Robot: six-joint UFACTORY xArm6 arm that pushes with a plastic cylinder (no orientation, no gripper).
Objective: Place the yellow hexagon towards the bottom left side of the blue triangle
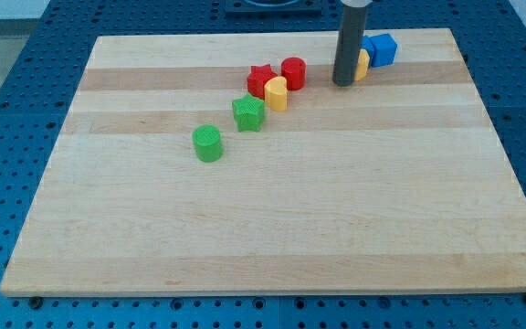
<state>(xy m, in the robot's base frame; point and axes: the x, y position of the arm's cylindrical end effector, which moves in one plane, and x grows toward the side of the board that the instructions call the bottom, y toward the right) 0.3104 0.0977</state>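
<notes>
My tip rests on the board near the view's top, right of centre. A yellow block sits just to the right of the rod, touching it or nearly so. The rod hides most of it, so its shape is unclear. A blue block sits directly up and right of that yellow block, against it; it looks boxy and its exact shape is hard to tell. A second yellow block, rounded on top, lies further left among the red blocks.
A red cylinder and a red star sit left of the rod. A green star and a green cylinder trail down-left. The board's top edge is close behind the blue block.
</notes>
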